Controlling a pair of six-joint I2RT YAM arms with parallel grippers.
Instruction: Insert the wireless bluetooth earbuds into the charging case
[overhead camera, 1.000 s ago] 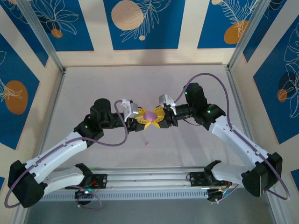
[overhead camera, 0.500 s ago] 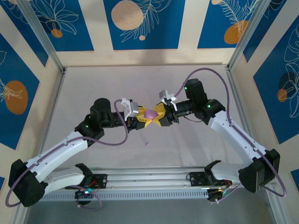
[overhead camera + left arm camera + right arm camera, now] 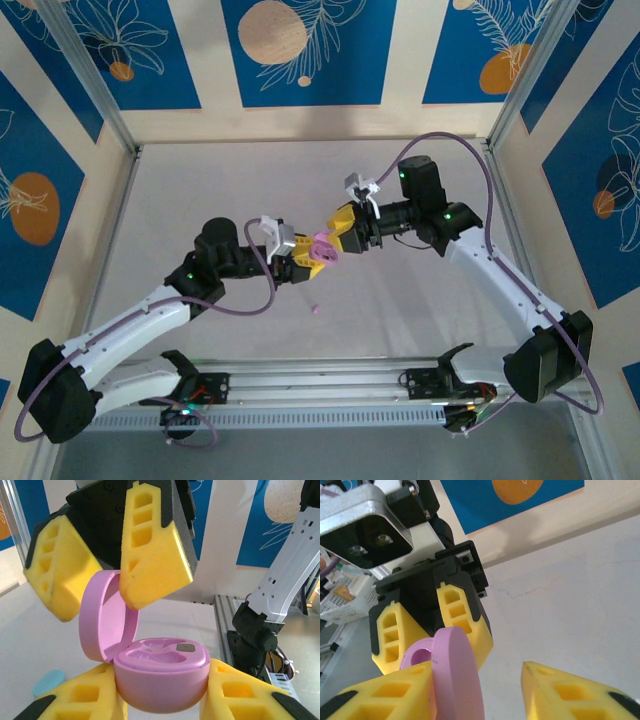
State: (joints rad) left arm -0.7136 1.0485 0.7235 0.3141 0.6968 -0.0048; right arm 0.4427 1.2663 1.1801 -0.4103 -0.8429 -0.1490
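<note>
My left gripper (image 3: 314, 257) is shut on the base of the pink charging case (image 3: 325, 245), held above the table. The case base (image 3: 160, 675) sits between my left yellow fingers (image 3: 235, 695), and both its wells are empty. The lid (image 3: 102, 615) stands open, hinged up on the left. My right gripper (image 3: 340, 231) is open. The lid (image 3: 455, 675) leans against one of its fingers (image 3: 385, 695), and the other finger (image 3: 570, 690) stands well apart. One tiny pink earbud (image 3: 316, 310) lies on the table below the grippers.
A light blue piece (image 3: 47, 682) lies on the table under the left gripper. An aluminium rail (image 3: 320, 385) runs along the near edge between the arm bases. Patterned blue and beige walls enclose the table on three sides.
The right gripper has lifted up and toward the far wall, and the case's lid has swung open. The left gripper keeps its hold on the base, a little lower.
</note>
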